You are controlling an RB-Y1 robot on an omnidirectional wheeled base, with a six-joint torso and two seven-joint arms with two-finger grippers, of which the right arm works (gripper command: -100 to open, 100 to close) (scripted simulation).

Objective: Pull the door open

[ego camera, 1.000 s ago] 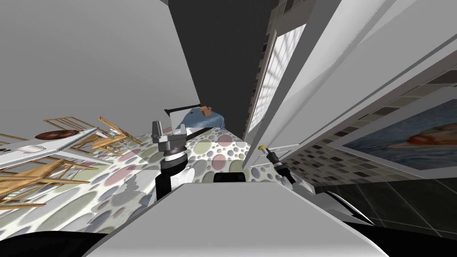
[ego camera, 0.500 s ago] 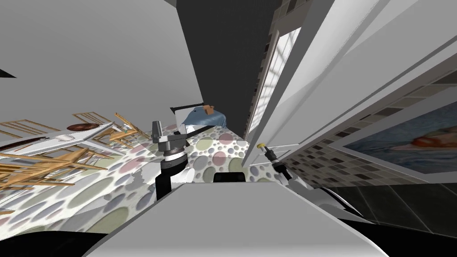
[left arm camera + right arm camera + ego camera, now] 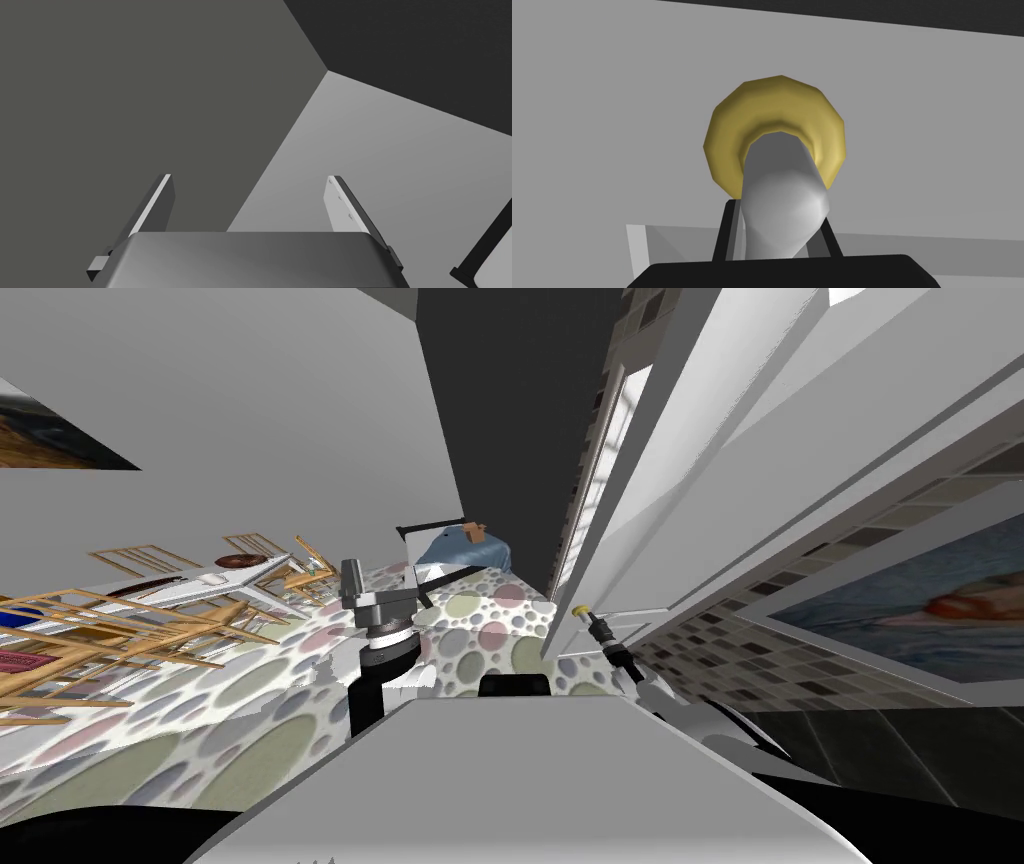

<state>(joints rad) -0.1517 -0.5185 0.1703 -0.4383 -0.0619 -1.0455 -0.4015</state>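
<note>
Currently, my right claw [image 3: 777, 220] is pinching the grey lever handle [image 3: 784, 195]. The handle runs straight out toward me from its yellow rosette [image 3: 777, 100] on the white door [image 3: 612, 125]. I judge the pull goes back along that axis. My left claw [image 3: 247, 182] is spread and idle, well left of the handle.

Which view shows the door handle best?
Right wrist view: the handle is close, before its yellow plate, inside the right gripper. Head view has it tiny on the door. The left gripper points elsewhere.
</note>
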